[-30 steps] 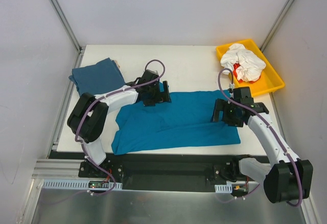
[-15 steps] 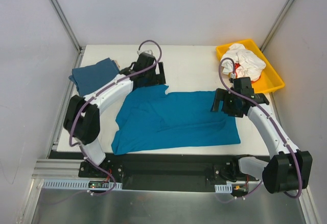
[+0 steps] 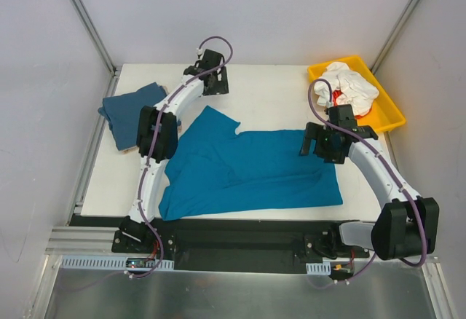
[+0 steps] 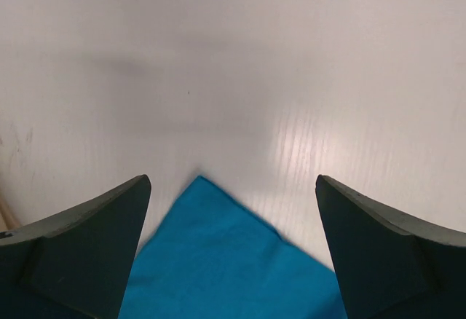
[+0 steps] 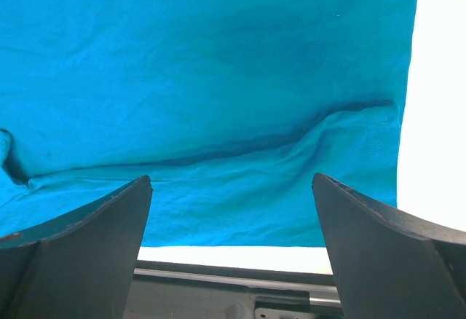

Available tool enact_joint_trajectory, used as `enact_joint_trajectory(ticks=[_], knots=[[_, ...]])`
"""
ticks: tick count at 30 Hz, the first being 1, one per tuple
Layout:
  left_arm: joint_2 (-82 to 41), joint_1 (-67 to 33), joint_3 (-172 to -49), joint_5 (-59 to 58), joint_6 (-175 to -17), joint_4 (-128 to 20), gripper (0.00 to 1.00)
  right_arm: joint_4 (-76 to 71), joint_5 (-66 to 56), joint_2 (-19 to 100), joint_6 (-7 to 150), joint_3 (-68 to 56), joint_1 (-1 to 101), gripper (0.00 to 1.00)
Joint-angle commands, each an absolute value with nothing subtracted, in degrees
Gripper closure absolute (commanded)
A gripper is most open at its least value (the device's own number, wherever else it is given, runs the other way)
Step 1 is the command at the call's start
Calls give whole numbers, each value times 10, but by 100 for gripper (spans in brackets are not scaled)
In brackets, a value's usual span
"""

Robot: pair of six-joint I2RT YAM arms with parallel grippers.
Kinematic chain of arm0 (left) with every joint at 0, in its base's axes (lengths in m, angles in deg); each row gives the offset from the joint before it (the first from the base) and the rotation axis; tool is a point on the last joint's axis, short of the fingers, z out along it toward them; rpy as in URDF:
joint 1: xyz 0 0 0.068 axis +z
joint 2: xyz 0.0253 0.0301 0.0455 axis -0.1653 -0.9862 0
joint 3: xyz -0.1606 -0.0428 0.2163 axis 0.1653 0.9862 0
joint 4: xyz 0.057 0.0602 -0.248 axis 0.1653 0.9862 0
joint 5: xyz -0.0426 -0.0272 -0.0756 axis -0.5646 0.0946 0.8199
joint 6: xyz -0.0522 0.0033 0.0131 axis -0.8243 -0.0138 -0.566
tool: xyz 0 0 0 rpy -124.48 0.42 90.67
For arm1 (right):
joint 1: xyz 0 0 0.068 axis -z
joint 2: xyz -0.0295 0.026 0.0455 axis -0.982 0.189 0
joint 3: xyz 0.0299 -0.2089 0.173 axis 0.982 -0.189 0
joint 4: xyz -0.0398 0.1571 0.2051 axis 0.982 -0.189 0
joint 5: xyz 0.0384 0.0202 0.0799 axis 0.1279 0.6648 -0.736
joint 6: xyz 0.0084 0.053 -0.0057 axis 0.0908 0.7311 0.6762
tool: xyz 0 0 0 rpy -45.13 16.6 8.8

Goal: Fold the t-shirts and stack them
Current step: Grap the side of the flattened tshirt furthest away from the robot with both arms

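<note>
The bright teal-blue t-shirt [image 3: 247,170] lies spread flat across the near half of the table. The darker slate-blue t-shirt [image 3: 135,111] lies folded at the far left. No beige shirt shows plainly. My left gripper [image 3: 215,84] is open and empty, over bare table just beyond the teal shirt's far left corner; that corner [image 4: 218,268] shows between the spread fingers of the left gripper [image 4: 233,250]. My right gripper [image 3: 324,150] is open and empty above the shirt's right end; in the right wrist view the right gripper [image 5: 233,253] hangs over the cloth [image 5: 218,79].
A yellow tray [image 3: 386,119] with crumpled white cloth [image 3: 348,89] stands at the far right corner. The table's near edge and a black rail [image 5: 218,290] run just past the shirt's hem. Walls close in on the left, right and back.
My left arm has swung from the teal shirt's upper left part to the far side of the table, leaving that corner pulled out flat. My right gripper has shifted slightly farther.
</note>
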State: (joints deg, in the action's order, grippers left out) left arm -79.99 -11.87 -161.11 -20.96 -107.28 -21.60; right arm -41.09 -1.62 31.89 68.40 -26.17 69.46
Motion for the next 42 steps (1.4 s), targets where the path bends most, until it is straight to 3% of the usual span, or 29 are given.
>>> enact_joint_trajectory(ticks=[1,11,18,22,25,26,32,42], knots=[[-842,-124,-1679,-260,-1016,-176,5,-417,2,314,688,-258,692,4],[-842,-118,-1605,-228,-1039,-173,38,-419,11,310,686,-267,691,4],[-854,-117,-1605,-234,-1058,-160,50,-421,16,303,686,-275,692,4],[-853,-117,-1601,-217,-1062,-148,67,-422,21,298,686,-280,691,4],[-845,-117,-1583,-211,-1063,-148,86,-427,50,302,701,-279,691,4],[-845,-117,-1582,-211,-1061,-148,100,-431,67,307,714,-277,691,4],[-824,-117,-1569,-228,-1044,-147,100,-434,114,356,741,-223,691,4],[-743,-118,-1529,-202,-1055,-148,100,-424,222,551,809,-60,692,4]])
